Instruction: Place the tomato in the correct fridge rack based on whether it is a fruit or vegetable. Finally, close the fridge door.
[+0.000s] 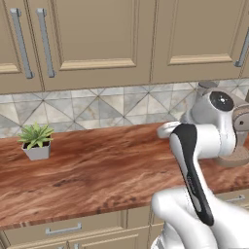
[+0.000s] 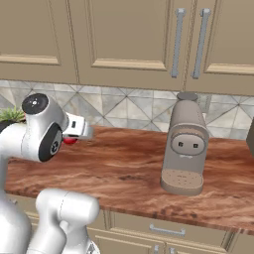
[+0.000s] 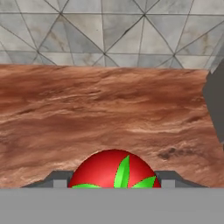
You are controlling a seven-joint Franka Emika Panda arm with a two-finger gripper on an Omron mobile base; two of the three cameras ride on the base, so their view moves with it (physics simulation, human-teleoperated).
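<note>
Item: tomato (image 3: 113,169). Small glossy red ball with a green stem cap, the cap facing the hand camera. Location: between the two fingertips (image 3: 56,180) of the gripper (image 3: 113,183), above the wooden desk (image 3: 109,109). In the right base view a sliver of red (image 2: 70,140) shows just under the white hand, near the tiled wall (image 2: 129,106).

Jaws: drawn in on the tomato, one pad at each flank, holding it.

Handling, as judged: light, no strain on the arm. Skin smooth and slick, so a round body like this may roll or squirt out if the pads sit off its widest line. Flesh probably soft under firm skin; hard squeezing could bruise or split it. Best hold is across the middle, pads opposite each other, stem cap left free, which looks to be the present hold. Carry level and without jerks; set down gently on the rack, since it will roll on any slope.

Nearby: coffee machine (image 2: 184,144) standing on the desk, well apart to the right; potted plant (image 1: 36,140) far left; cupboards (image 1: 97,39) overhead.

Fridge: location cannot be told.
</note>
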